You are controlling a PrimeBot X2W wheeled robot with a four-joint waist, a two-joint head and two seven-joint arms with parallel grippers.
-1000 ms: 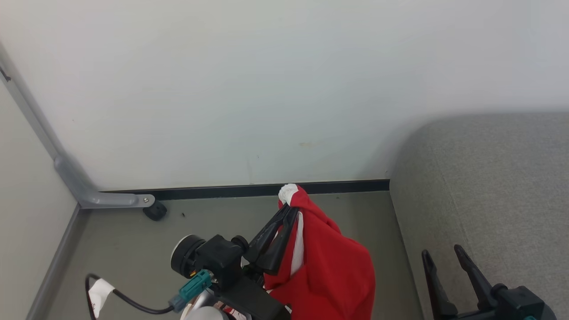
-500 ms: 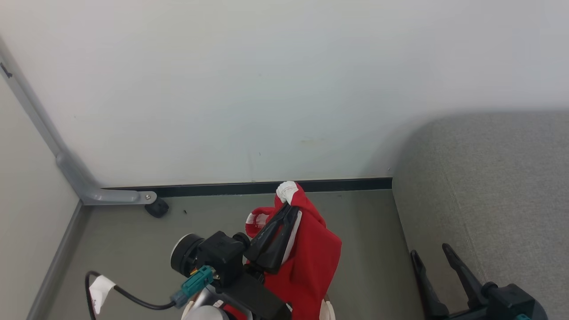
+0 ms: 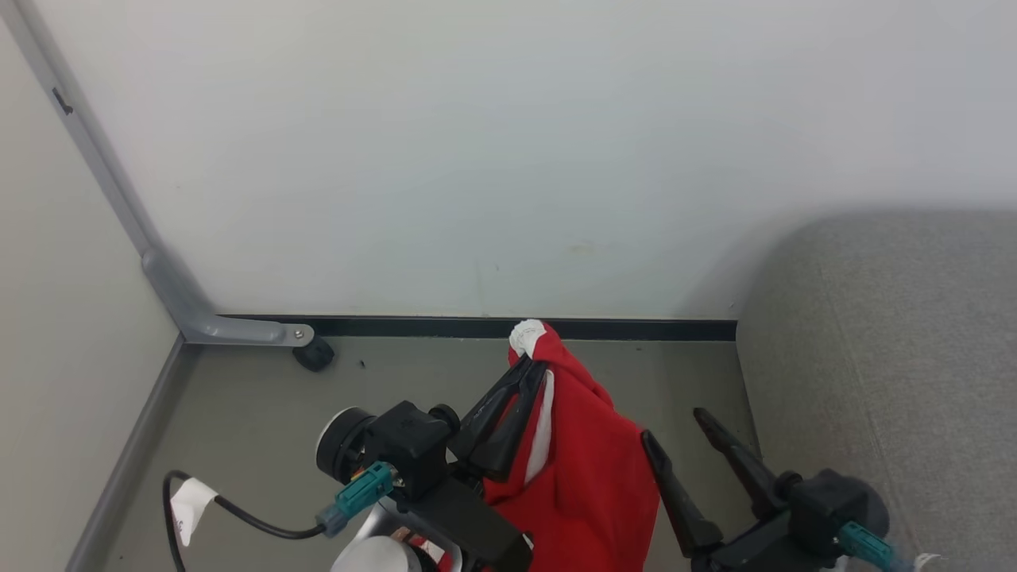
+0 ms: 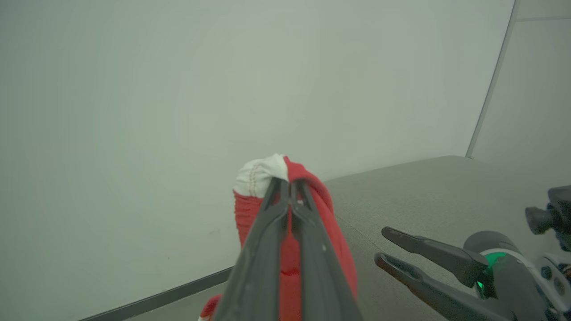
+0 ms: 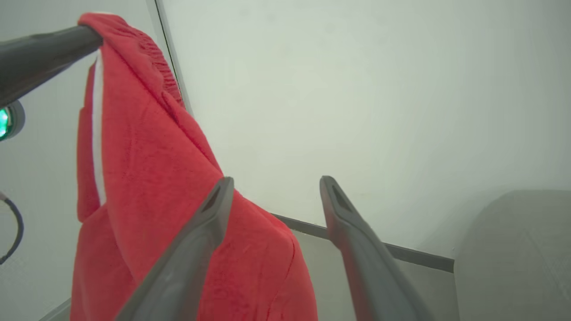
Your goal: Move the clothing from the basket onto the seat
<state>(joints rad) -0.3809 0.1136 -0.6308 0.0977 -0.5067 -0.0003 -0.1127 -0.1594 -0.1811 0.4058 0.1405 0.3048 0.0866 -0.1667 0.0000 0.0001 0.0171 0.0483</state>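
The left gripper [image 3: 528, 367] pinched the red clothing [image 3: 588, 477] (white edging uppermost), which hung beside the right gripper [image 3: 672, 424], spread wide and empty, near the seat [image 3: 890, 357].

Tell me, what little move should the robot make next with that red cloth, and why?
Probably grip it with the right gripper too. The left gripper is shut on the clothing, which hangs above the floor, while the seat lies to the right. The right gripper stands open beside the fabric, holding nothing.
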